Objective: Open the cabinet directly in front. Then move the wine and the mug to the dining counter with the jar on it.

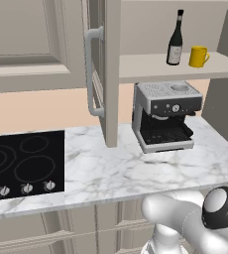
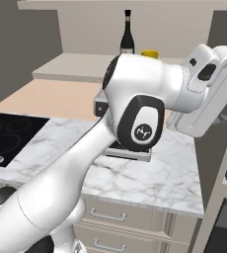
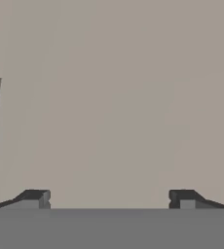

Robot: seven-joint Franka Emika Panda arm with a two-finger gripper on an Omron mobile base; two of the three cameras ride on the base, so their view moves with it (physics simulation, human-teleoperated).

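The hand [image 3: 109, 197], fingers spread wide and holding nothing, faces a plain beige panel up close. Left of the coffee machine [image 1: 165, 115], the cabinet [image 1: 111, 74] door stands swung open; above the machine, wine [image 1: 175, 39] then mug [image 1: 198, 56] wait on the shelf [image 1: 150, 67], now reachable.

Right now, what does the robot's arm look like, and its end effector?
The arm is glossy white, fat and rounded, with dark joint rings and a black round cap bearing a small white logo. The end effector has two small dark grey finger tips.
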